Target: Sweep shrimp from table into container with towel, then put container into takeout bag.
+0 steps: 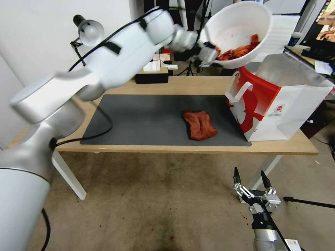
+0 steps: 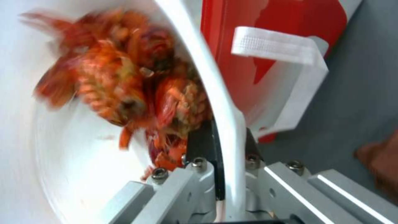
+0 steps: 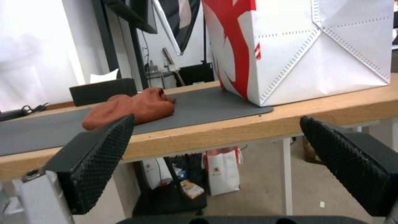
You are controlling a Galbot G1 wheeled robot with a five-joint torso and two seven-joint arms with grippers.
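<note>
The left pincer [image 1: 208, 52] grips the rim of the tilted white container [image 1: 240, 28], held in the air above the open takeout bag [image 1: 275, 101] at the counter's [image 1: 195, 85] right end, with the shrimp [image 1: 240, 50] heaped against the bowl's lower wall. The towel [image 1: 199, 124] lies crumpled on the grey mat [image 1: 139, 118] near the front edge, just beside the bag. The right pincer [image 1: 252, 181] hangs low before the counter, fingers spread apart.

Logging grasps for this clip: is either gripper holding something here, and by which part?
The left gripper holds the container by its rim, one finger inside and one outside the wall, with the shrimp in it. The right gripper is open and holds nothing.
</note>
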